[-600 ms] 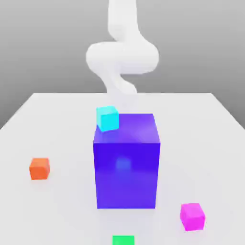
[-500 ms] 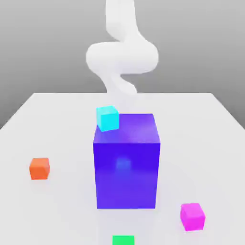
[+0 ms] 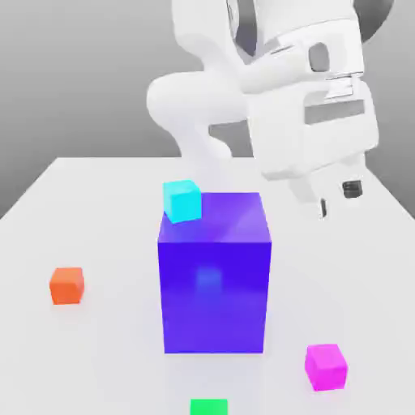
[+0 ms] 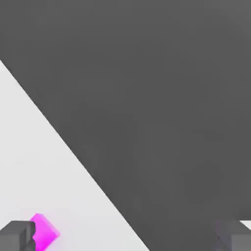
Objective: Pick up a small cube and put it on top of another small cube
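Above the table (image 3: 97,203), gripper (image 3: 336,201) hangs wide, empty; descent toward pink cube (image 3: 326,366) looks clear of the big blue cube (image 3: 214,275).

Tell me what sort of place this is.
A simulated tabletop test scene, most likely: a plain white table against flat grey, bare coloured cubes such as the big blue cube and the pink cube, and a smooth white robot arm.
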{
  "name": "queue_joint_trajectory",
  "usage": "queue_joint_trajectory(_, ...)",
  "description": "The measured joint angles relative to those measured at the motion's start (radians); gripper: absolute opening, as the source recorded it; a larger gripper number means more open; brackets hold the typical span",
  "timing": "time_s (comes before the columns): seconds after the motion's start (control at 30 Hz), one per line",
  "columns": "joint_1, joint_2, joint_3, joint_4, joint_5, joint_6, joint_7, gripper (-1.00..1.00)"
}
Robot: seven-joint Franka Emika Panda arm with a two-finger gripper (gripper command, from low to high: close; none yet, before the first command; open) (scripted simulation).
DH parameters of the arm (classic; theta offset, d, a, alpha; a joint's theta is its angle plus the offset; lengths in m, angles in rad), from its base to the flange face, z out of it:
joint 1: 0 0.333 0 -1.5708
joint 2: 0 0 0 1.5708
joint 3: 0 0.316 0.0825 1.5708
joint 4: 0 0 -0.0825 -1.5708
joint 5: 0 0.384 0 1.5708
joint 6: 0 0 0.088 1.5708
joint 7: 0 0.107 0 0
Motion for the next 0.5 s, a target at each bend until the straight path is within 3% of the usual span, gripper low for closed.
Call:
queue_joint_trajectory(0.2, 0.062, 0.182, 0.026, -0.039, 0.004, 0.080, -0.234, 0.00)
queue_joint_trajectory(0.5, 0.085, 0.455, 0.059, -0.071, -0.100, 0.240, -0.429, 0.00)
